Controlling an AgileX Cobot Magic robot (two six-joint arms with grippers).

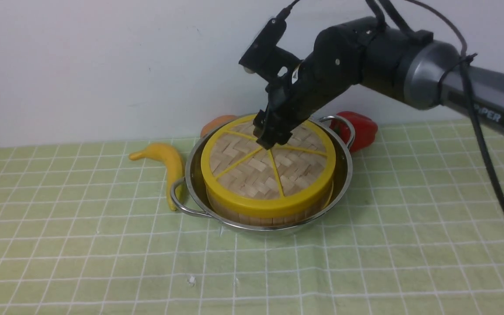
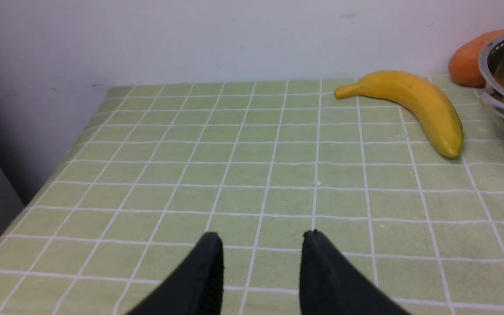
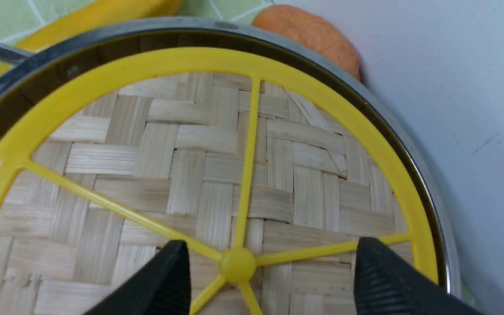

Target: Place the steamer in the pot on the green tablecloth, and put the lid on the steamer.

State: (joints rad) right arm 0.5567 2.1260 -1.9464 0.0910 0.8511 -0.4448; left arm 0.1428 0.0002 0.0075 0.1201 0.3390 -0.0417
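Green tablecloth [image 1: 409, 218]: lid [image 1: 252, 170] flat on steamer [image 1: 252, 216]; right gripper [image 3: 271, 271] jaws apart.

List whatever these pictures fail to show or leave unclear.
- Steamer contents: every view, covered by the lid.
- Pot floor: front view, filled by the steamer.
- Red pepper: front view, partly behind the pot's far handle; shape unclear.
- Orange item by the wall: front view, mostly behind the pot; identity unclear.
- Left tool: absent from the front view; left wrist view cuts it at the frame edge.
- Right tool: contact with the lid unclear.
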